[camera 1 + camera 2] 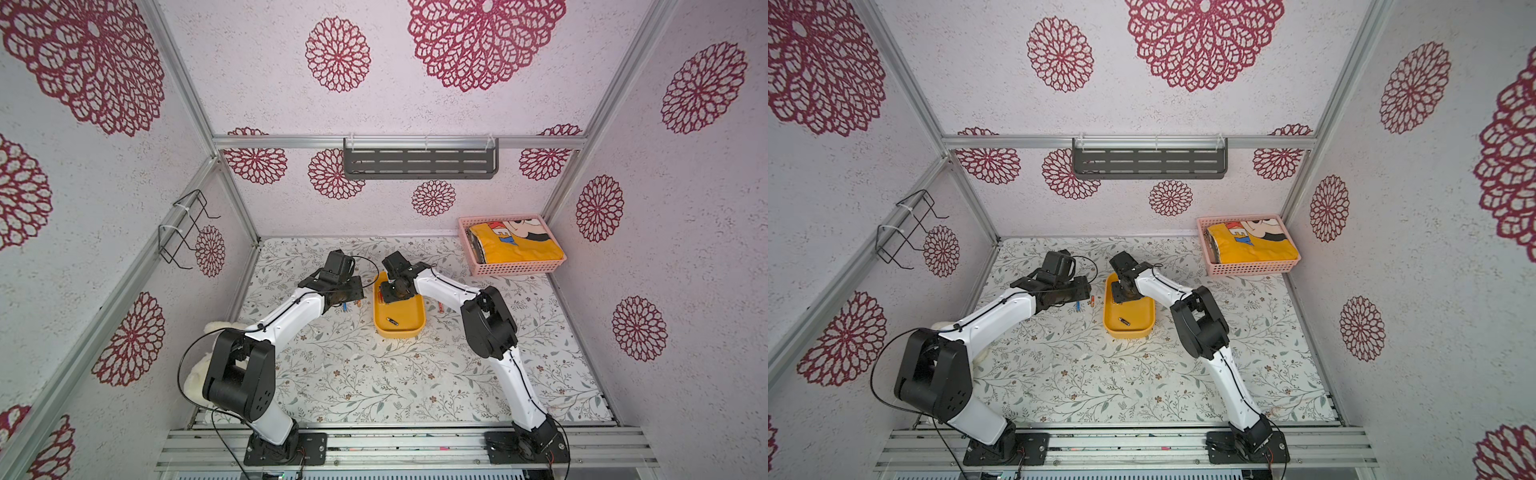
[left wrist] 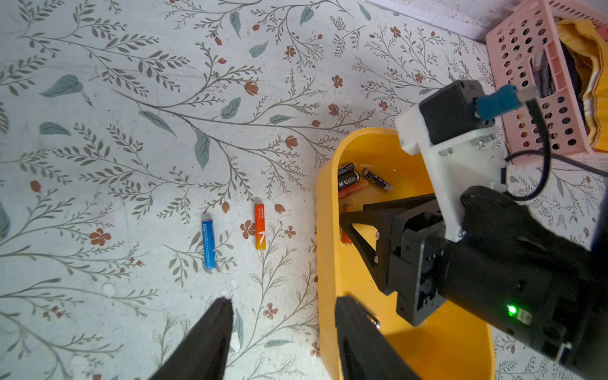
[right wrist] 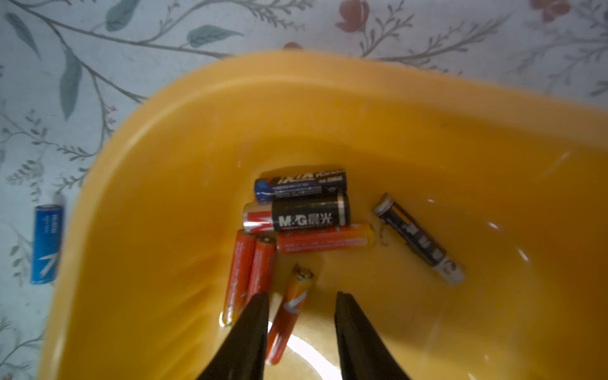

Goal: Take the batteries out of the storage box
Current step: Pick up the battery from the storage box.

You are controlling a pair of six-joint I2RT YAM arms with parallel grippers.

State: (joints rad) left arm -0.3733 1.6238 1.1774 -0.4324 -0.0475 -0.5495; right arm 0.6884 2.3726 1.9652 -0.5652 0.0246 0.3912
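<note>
Because most of the batteries [image 2: 348, 179] huddle at the far end of the yellow storage box [image 1: 405, 309], I have the right gripper [image 3: 301, 296] down inside that end. Its two black fingers are apart, not squeezing. A thin orange battery [image 3: 289, 312] lies on the box floor between them. I do not think they touch it yet. It lies a little away from the heap, so it looks like the easy one to pick.

The heap sits just past it: a fat black M&G battery [image 3: 309, 217], a blue-and-black battery [image 3: 299, 184] touching it, and three more orange ones pressed close. They are packed so tight that fingers would not fit between them well. A slim black battery [image 3: 421, 238] lies off to one side. Another lone black battery [image 1: 392, 321] rests at the near end of the box.

Three are already out. A blue battery [image 2: 209, 245] and an orange-and-yellow battery [image 2: 260, 227] lie near each other on the flowery table [image 2: 131, 164], beside the box, and a red one lies on the box's other side. The left gripper [image 2: 283, 316] hangs just beside the box wall. Its fingers are spread, with nothing in them. I think it is there to be out of the right arm's way.

Next I would close the right fingers gently, since a round battery can roll away.
</note>
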